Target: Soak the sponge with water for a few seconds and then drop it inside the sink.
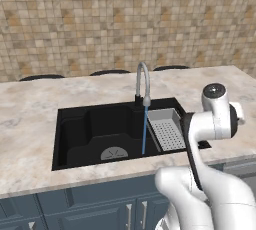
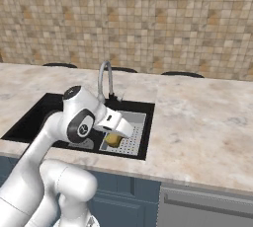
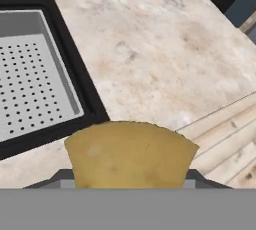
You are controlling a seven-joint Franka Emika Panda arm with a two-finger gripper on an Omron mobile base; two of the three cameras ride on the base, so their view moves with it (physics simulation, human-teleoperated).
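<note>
My end effector (image 3: 131,181) is clamped on the small yellow-orange rounded sponge. Beneath it lies the grey perforated strainer tray (image 2: 129,139); the black recessed sink (image 1: 85,134) extends beyond.

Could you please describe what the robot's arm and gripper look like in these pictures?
The arm is glossy white, built of rounded, tubular segments with dark joints. A round dark cap tops one joint. The gripper sits on a white, boxy hand. No cables show.

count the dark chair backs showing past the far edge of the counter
3. In the left base view: one at the far left, one just left of the faucet at, one just right of it. Others could be hidden below the counter.
</note>
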